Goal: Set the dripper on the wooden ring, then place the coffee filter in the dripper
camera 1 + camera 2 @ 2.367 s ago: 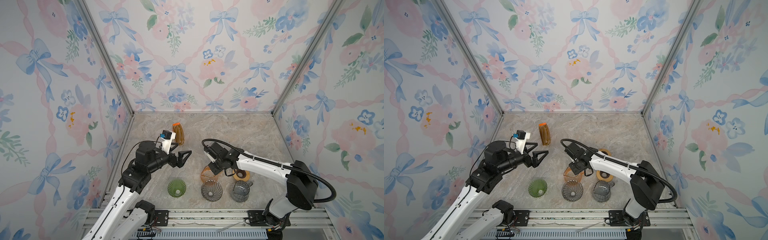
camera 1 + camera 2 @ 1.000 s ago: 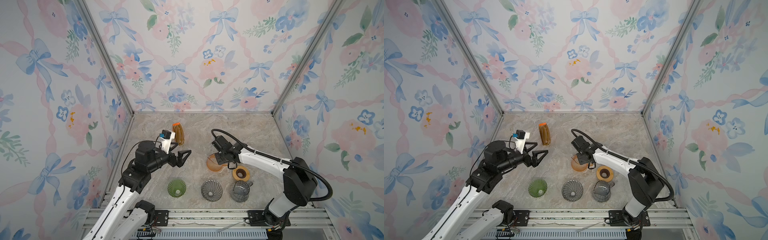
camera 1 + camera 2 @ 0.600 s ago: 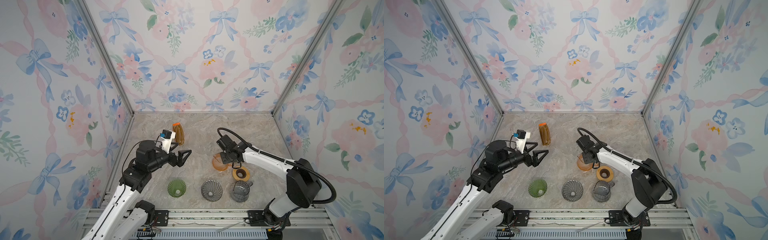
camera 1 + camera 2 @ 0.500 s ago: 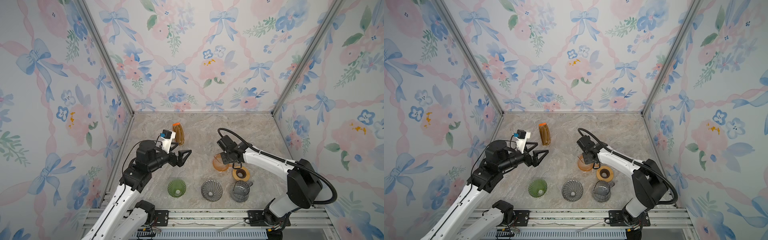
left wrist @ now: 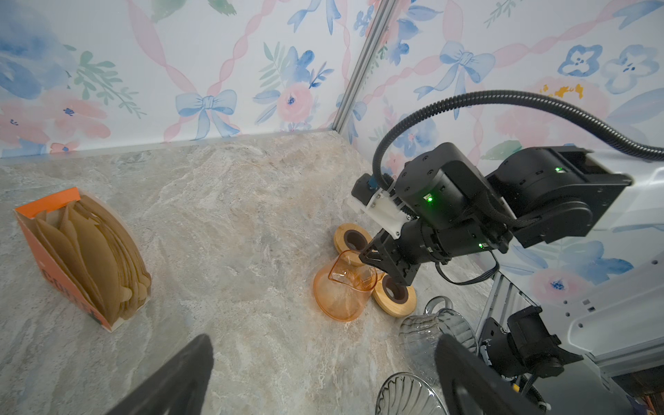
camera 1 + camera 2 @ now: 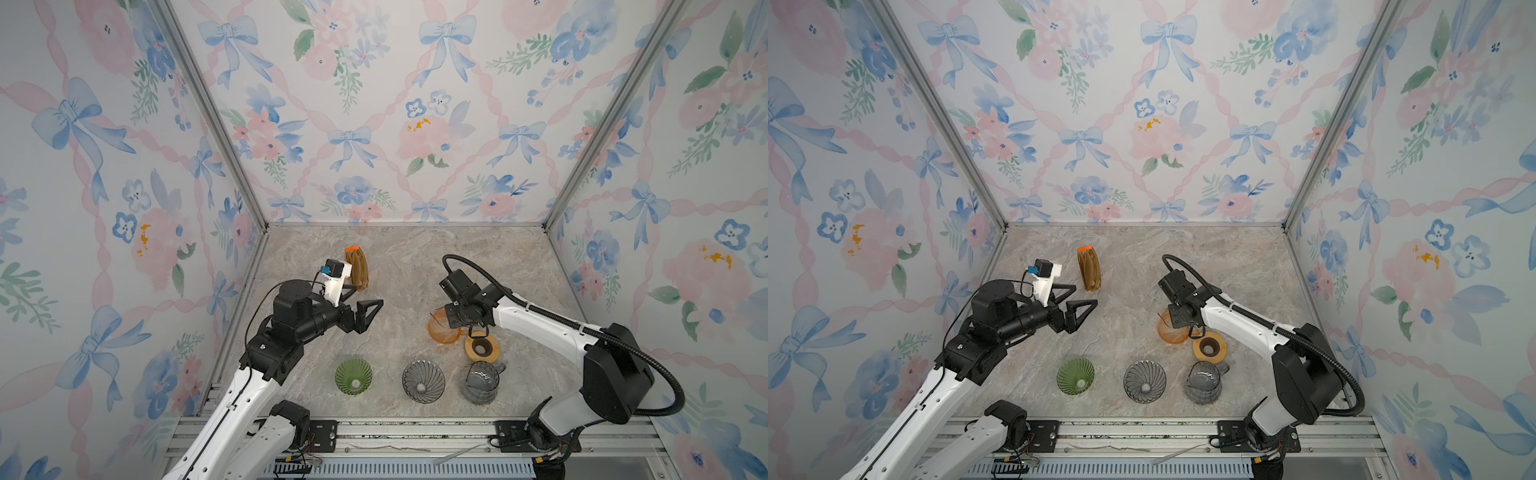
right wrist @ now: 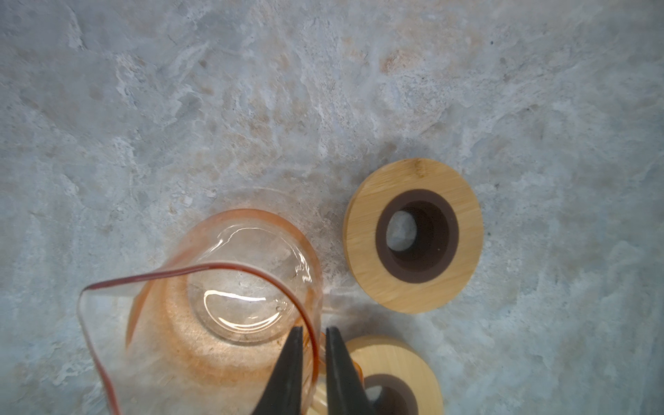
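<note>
The left gripper (image 6: pixel 369 295) hovers near the worktop's (image 6: pixel 407 266) left edge, jaws spread wide, over bare stone. Just behind it, toward the back-left corner, stands the orange box (image 6: pixel 357 270) holding the brown filters (image 5: pixel 97 258) on edge. A broad open strip of stone runs from the box to the right edge and the back edge.

Along the front edge stand the green dripper (image 6: pixel 353 376), the grey dripper (image 6: pixel 423 381) and a glass jug (image 6: pixel 480 382), each a little apart. Behind them, right of middle, the right gripper (image 7: pixel 313 328) has its jaws nearly together, pinching the orange carafe's (image 6: pixel 442 330) rim. Two wooden rings (image 7: pixel 413 235) lie just beside the carafe.

The box side bears dark lettering that seems to begin "COFF".
</note>
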You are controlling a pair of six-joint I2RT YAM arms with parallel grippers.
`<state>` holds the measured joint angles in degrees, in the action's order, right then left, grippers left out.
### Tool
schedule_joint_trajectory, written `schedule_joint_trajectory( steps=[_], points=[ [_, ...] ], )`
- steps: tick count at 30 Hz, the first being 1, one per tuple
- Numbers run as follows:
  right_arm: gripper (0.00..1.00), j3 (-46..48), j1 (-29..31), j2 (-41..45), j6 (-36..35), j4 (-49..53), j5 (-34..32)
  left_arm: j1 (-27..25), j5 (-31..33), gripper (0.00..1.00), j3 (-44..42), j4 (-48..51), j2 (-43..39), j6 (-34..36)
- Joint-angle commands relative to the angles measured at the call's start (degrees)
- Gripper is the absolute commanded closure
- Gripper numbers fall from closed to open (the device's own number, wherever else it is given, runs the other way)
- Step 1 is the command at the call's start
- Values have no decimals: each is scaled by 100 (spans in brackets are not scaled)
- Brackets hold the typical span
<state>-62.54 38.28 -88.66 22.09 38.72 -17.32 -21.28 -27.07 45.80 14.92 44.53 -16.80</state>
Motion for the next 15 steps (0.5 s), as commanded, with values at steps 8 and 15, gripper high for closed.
schedule_joint_trajectory(
  steps=[8,15],
  points=[
    [87,31,-55,4,82,-66,264,52,-71,2,-63,-60,5,-67],
    [88,25,3,-2,82,-8,238,54,-81,2,-62,-61,3,-65]
  ],
)
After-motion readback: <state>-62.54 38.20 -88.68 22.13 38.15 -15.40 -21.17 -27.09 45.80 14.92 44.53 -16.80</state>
